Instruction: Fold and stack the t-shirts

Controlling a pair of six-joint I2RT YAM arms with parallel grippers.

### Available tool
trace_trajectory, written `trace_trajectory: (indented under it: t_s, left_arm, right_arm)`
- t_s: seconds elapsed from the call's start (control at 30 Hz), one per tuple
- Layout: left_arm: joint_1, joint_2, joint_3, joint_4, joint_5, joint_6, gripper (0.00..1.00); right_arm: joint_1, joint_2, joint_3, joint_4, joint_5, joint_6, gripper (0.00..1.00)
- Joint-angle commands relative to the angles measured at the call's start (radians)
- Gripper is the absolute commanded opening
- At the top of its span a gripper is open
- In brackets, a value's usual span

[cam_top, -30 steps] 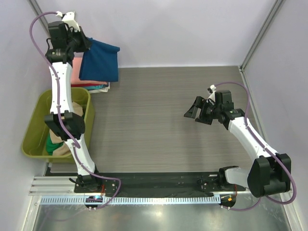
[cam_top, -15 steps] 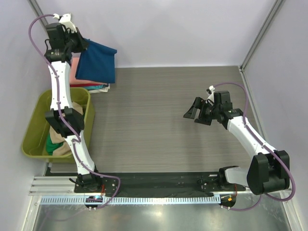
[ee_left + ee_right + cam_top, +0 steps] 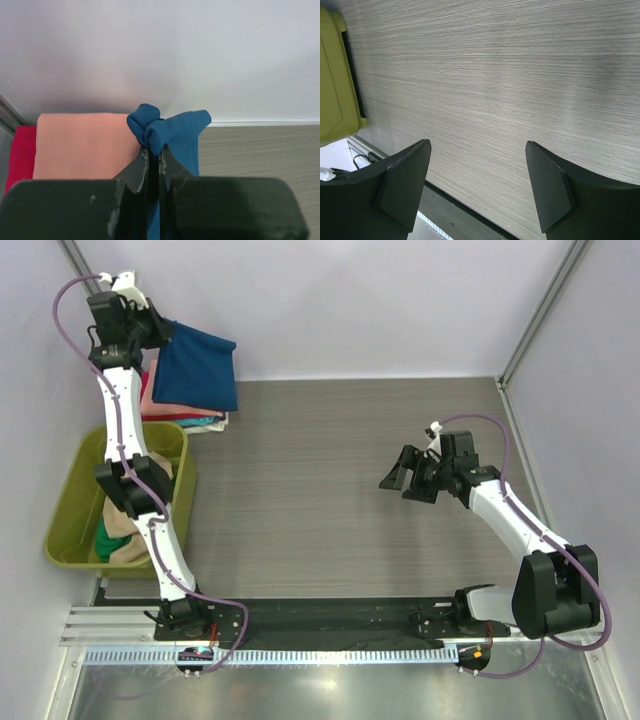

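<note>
The left fingers point(image 3: 150, 328) are pressed together on a bunched corner of the blue t-shirt point(image 3: 200, 370), and the wrist view shows the cloth puckered just above their tips, so the pinch looks firm. Over the last second this arm has carried the shirt a little further toward the far-left corner; it now hangs in the air as a loose flat panel over the stack of folded t-shirts point(image 3: 200, 422) by the back wall, where a salmon-pink t-shirt point(image 3: 85, 145) lies on top with a red one point(image 3: 20, 150) showing at its edge. The right fingers point(image 3: 404, 480) are spread wide with nothing between them, hovering over bare desk point(image 3: 330, 460) well apart from the cloth, and they have barely shifted. More t-shirts point(image 3: 115, 540) sit in the green tub point(image 3: 70, 500). The move suggests the blue shirt is being brought over the stack for placing. Whether its folds are neat cannot be told here.
</note>
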Motion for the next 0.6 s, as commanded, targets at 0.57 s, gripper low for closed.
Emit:
trace_trajectory:
  t_s: [0.57]
  left_arm:
    - [0.089,0.272,0.116,0.407,-0.029,0.026,0.00]
  right_arm:
    - [0.030,0.108,-0.046,0.104,0.003,0.030,0.82]
